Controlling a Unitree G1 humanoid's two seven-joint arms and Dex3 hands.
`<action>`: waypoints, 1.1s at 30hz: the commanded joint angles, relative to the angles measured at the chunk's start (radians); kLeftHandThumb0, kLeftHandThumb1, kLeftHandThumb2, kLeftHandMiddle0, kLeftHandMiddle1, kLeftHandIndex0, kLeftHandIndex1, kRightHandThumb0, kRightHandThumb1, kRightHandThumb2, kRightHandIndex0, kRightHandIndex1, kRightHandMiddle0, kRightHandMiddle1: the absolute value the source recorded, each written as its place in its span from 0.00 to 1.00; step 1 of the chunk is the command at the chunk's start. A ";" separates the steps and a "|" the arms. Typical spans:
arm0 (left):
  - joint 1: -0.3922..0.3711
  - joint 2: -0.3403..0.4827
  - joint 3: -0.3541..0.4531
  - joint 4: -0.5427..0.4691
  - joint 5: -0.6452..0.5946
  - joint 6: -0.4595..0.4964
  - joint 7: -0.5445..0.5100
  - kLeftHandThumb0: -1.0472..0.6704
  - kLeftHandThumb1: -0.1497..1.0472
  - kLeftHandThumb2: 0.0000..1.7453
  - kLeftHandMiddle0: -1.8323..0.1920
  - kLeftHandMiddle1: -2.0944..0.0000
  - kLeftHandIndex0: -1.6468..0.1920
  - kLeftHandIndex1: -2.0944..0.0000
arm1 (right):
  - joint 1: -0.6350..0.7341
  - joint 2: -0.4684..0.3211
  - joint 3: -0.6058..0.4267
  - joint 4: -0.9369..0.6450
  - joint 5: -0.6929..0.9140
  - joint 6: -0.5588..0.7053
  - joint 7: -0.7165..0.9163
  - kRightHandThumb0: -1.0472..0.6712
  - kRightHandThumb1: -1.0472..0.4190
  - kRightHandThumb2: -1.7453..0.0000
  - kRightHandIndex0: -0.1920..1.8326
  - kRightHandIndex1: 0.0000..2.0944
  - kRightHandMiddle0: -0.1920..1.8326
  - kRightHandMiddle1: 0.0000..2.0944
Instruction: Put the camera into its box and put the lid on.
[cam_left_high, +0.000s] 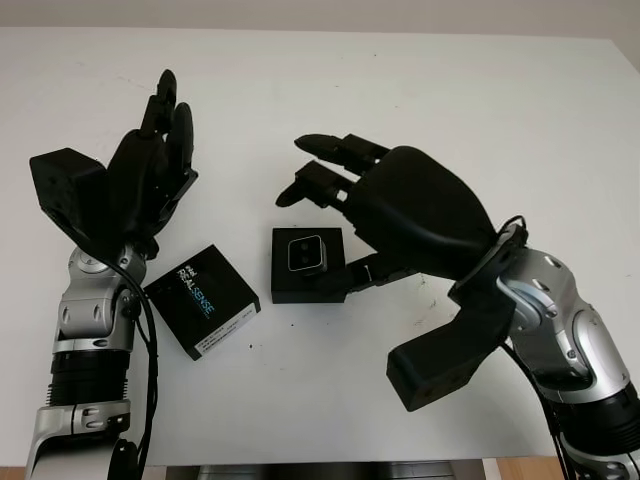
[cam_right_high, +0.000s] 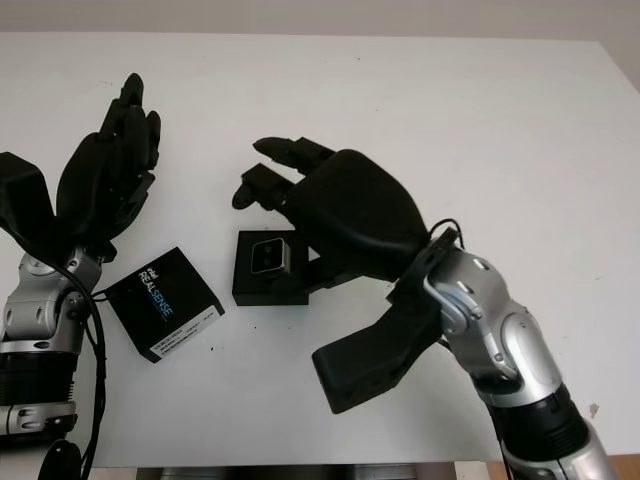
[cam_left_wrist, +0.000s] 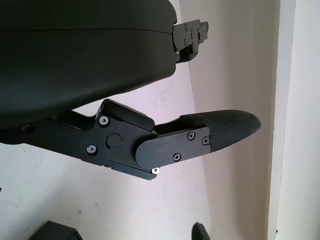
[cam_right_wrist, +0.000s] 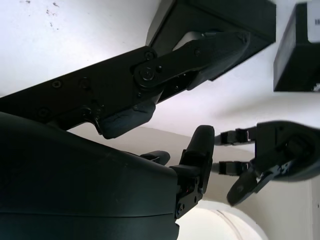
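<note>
The black box (cam_left_high: 300, 285) lies open at the table's middle, with the silver camera (cam_left_high: 305, 253) sitting inside it. Its lid (cam_left_high: 203, 300), black with RealSense lettering, rests flat on the table just left of the box. My right hand (cam_left_high: 330, 180) hangs open over the box's far right side, and its thumb (cam_left_high: 365, 270) reaches over the box's right wall. In the right wrist view that thumb (cam_right_wrist: 190, 60) crosses in front of the box (cam_right_wrist: 215, 20). My left hand (cam_left_high: 160, 120) is raised and open above the table, behind the lid.
The white table (cam_left_high: 450, 90) stretches bare behind and to the right of both hands. Its front edge (cam_left_high: 300, 462) runs well below the lid and box. A pale wall (cam_left_wrist: 300, 100) stands beyond the table.
</note>
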 joint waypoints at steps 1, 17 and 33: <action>-0.006 -0.005 -0.004 0.002 -0.001 -0.010 0.000 0.13 1.00 0.36 1.00 1.00 1.00 1.00 | 0.018 0.007 0.013 -0.020 -0.041 -0.003 -0.034 0.09 0.02 0.97 0.22 0.07 0.19 0.43; 0.004 -0.007 -0.012 -0.013 0.004 0.002 0.016 0.13 1.00 0.37 1.00 1.00 1.00 1.00 | 0.030 0.087 0.073 0.101 -0.256 0.081 -0.281 0.13 0.02 0.96 0.29 0.10 0.23 0.54; 0.000 -0.001 -0.011 -0.008 0.001 -0.001 0.007 0.14 1.00 0.37 1.00 1.00 1.00 1.00 | 0.034 0.057 0.065 0.083 -0.240 0.097 -0.247 0.14 0.04 0.97 0.31 0.11 0.27 0.61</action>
